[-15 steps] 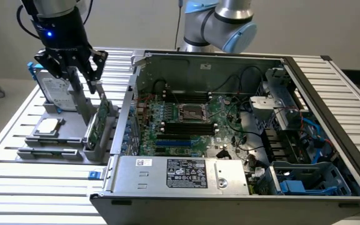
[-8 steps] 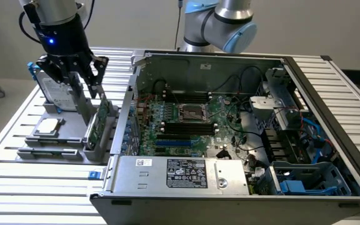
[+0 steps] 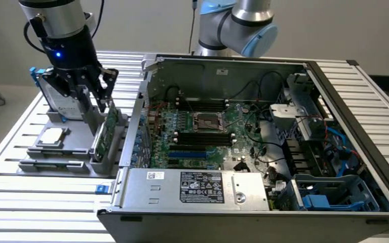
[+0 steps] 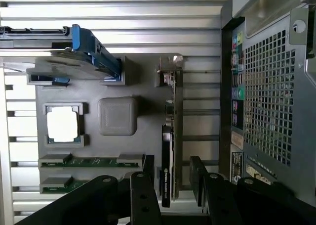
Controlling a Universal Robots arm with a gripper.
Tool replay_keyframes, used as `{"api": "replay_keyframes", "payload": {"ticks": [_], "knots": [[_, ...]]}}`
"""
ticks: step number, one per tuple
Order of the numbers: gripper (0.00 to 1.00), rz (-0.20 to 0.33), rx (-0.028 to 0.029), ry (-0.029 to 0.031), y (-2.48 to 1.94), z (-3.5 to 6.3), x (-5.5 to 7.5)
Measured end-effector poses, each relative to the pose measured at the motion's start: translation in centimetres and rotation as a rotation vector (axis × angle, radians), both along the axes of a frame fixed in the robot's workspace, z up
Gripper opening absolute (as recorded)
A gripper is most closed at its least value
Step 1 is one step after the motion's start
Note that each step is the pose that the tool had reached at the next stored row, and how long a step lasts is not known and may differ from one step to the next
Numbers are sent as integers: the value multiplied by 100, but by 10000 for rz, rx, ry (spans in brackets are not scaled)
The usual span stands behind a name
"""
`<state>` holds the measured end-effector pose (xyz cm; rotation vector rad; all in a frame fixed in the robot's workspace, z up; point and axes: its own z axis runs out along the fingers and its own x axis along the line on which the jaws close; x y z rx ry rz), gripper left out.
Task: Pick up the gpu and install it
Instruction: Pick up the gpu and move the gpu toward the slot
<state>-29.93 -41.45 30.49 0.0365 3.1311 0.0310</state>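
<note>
Nearest, at seven o'clock in the exterior view, the slatted metal counter point(image 3: 32, 202) carries a grey moulded fixture tray point(image 3: 52, 164). A small square silver processor chip point(image 3: 52, 135) lies flat in the tray.

Just beyond, at nine o'clock, the thin green-and-black gpu card point(image 3: 105, 134) stands on edge in a tray slot, near the case's side. The black end effector point(image 4: 172, 161) is lowered over the card. Its fingers point(image 4: 143, 190) are apart, one on either side of the card; contact cannot be determined.

Behind it, a silver hard drive point(image 3: 61, 104) in a blue frame stands upright. The open grey computer case point(image 3: 208, 71) sits at three o'clock. A pale blue arm joint point(image 3: 238, 25) is farthest, at twelve o'clock.
</note>
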Motion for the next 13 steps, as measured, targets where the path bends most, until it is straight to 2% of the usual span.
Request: {"api": "replay_keyframes", "payload": {"ticks": [13], "knots": [[42, 0, 0, 0, -34, -237, -2]]}}
